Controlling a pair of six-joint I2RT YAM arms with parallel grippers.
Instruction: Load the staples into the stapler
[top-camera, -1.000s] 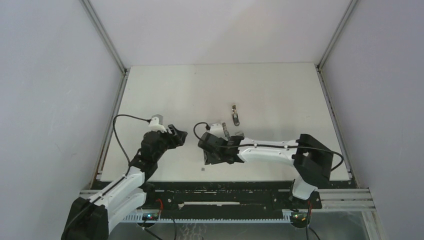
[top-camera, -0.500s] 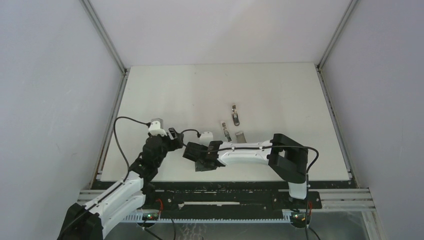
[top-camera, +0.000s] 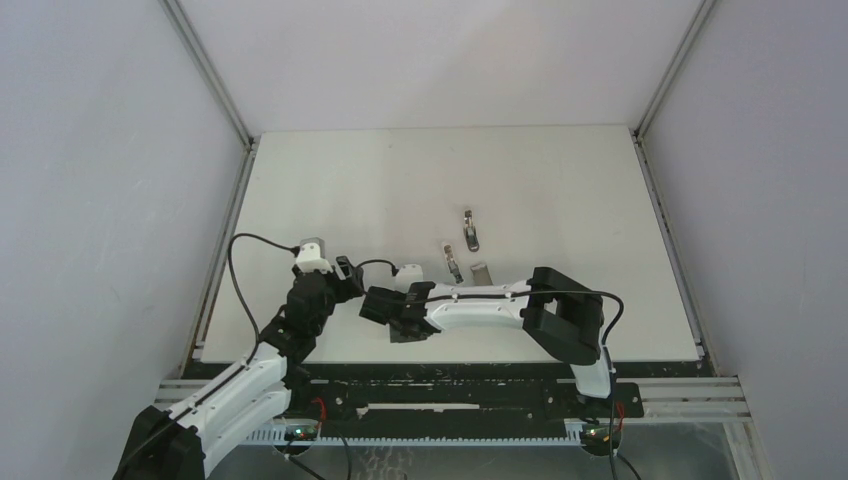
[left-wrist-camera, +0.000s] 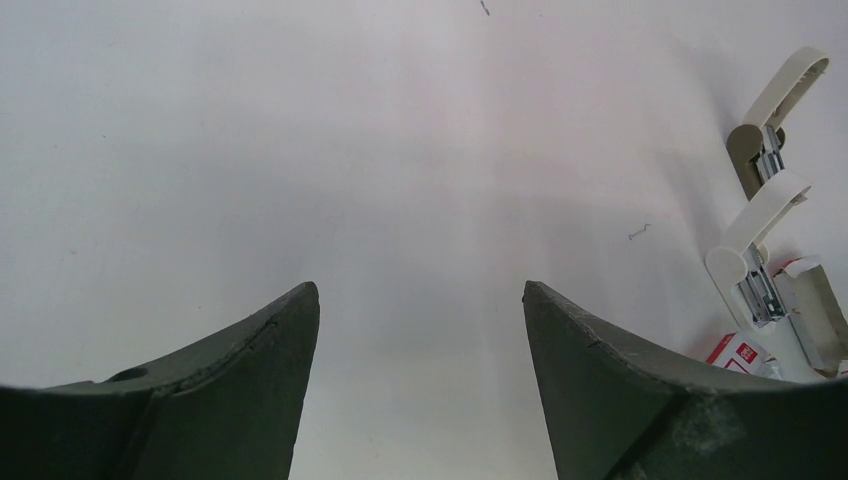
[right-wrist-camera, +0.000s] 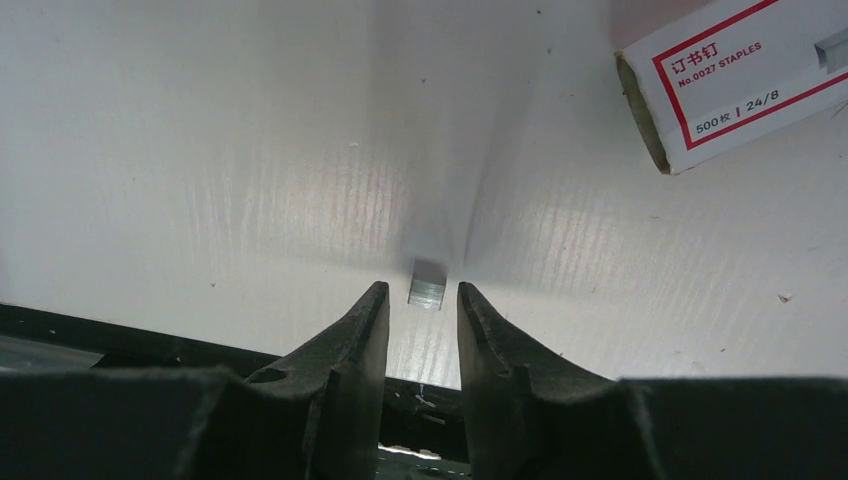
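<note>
Right gripper (right-wrist-camera: 421, 300), staples (right-wrist-camera: 428, 283) at its tips

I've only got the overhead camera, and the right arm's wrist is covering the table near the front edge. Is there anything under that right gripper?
Observer: Yes. The right wrist view shows a short silvery staple strip lying flat on the table, right at the tips of the right gripper.
Operator: Is it gripped?
Observer: No. The jaws are narrow but apart, with a gap showing on each side of the strip.
Operator: And the left gripper, is it carrying anything?
Observer: No. In the left wrist view the left gripper is wide open, with nothing between its fingers.
</note>
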